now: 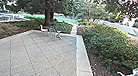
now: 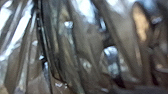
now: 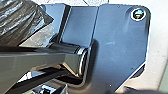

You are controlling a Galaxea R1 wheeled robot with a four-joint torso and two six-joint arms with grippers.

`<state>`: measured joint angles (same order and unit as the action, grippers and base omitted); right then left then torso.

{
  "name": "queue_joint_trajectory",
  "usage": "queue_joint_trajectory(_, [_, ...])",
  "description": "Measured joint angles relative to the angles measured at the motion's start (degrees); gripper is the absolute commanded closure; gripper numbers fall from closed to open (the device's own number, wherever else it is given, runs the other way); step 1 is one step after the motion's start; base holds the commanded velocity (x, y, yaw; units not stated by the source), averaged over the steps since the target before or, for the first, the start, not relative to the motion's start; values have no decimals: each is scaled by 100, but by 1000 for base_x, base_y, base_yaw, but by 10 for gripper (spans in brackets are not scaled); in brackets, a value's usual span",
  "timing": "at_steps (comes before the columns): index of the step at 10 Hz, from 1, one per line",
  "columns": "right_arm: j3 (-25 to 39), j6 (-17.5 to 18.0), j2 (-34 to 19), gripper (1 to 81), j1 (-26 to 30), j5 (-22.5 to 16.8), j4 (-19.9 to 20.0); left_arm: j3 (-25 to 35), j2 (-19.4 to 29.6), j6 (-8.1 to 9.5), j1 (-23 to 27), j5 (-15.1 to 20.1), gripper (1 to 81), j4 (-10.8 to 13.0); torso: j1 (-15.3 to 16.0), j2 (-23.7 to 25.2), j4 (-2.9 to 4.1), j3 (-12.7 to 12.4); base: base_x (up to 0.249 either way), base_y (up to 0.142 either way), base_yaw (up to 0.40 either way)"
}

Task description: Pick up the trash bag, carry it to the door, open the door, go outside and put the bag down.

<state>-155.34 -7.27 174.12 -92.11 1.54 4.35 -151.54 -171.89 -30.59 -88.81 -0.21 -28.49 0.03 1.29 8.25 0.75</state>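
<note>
While the trash bag (image 3: 23, 21) gleams, each end effector's opening and hold unclear, paved yard (image 1: 40, 55) ahead

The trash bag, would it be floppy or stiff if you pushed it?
The trash bag would probably feel floppy, because its thin-looking plastic is full of creases. It might be a bit slippery too, since it shines. I can't tell how heavy it is, as what's inside isn't clear.

Bag (image 2: 87, 50) folds crowd close before left jaws, blocking; more bag near right jaws. Ahead of both jaws: broad open paving (image 1: 33, 54), passable. Farther ahead, white chair (image 1: 43, 29) obstructs. Ahead and right of jaws, past pale edging (image 1: 84, 60), dense hedge (image 1: 109, 45) bars way.
</note>
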Motion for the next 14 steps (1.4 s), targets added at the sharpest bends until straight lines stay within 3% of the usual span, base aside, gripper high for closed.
queue_joint_trajectory(5, [0, 0, 2, 10, -28, -6, -4, 0, 2, 0, -13, 0, 811, 0, -8, 7, 0, -2, 95, 0, 0])
queue_joint_trajectory(9, [0, 0, 2, 10, -13, -2, -9, 0, 16, 0, 0, -1, 811, -1, 0, 5, 0, 0, 0, 0, 0])
queue_joint_trajectory(10, [0, 0, 0, 10, -26, -5, -9, 0, 17, 0, -16, 0, 811, -1, -2, 5, 30, 0, 0, 0, 0])
queue_joint_trajectory(11, [0, 0, 2, 10, -44, -6, -11, 9, 48, 2, -13, 18, 811, -1, -2, 5, 129, 0, 0, 0, 0])
queue_joint_trajectory(14, [0, 0, 0, 10, -26, -2, -11, 121, 210, 40, 17, 13, 811, -1, -2, 5, 706, 7, 0, 0, 0])
